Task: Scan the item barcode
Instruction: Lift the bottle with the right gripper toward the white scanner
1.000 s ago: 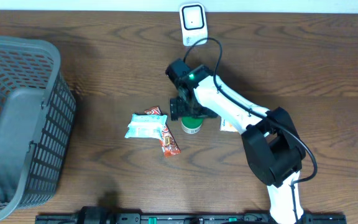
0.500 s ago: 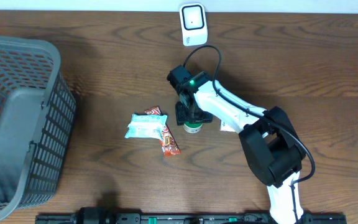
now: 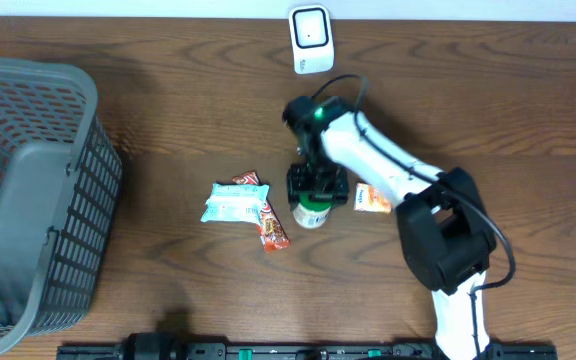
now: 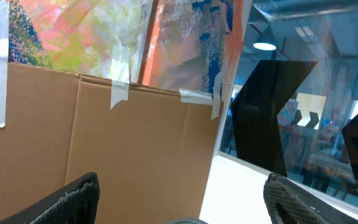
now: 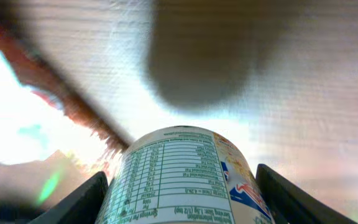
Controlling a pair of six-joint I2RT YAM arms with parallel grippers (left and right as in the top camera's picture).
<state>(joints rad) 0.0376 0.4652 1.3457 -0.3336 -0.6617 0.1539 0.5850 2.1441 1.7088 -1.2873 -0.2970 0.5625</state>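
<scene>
Wooden table (image 3: 168, 100) | right arm (image 3: 378, 165) stretched forward | fingers (image 5: 79, 202) clasp cup (image 3: 312, 212)

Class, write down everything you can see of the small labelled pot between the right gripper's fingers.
The pot is small and round, white with some green seen from above, apparently plastic. Its label carries a printed nutrition table beside red and blue artwork. It looks upright, on or just above the wooden table, right of two snack packets. The right gripper is closed on it, one finger against each side.
</scene>
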